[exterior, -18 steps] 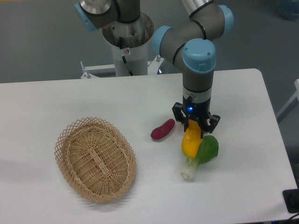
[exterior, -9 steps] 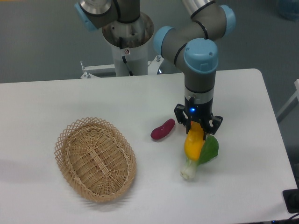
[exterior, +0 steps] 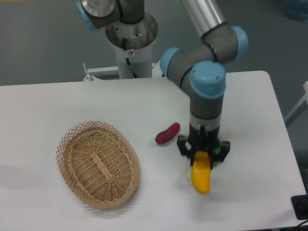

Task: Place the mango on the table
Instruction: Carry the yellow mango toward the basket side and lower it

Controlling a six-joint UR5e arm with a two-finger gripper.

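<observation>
The mango (exterior: 201, 176) is a yellow-orange oval fruit hanging upright from my gripper (exterior: 203, 156), which is shut on its upper end. It hangs over the front right part of the white table (exterior: 250, 106); whether its lower tip touches the surface I cannot tell. The arm's wrist stands straight above it. A green leafy vegetable (exterior: 220, 153) lies behind the gripper and mango, mostly hidden by them.
A small reddish-purple oblong vegetable (exterior: 167, 133) lies just left of the gripper. An oval wicker basket (exterior: 98, 163) stands at the front left. The robot's base column (exterior: 131, 43) rises behind the table's far edge.
The gripper has carried the mango toward the table's front edge, so it now covers most of the green vegetable.
</observation>
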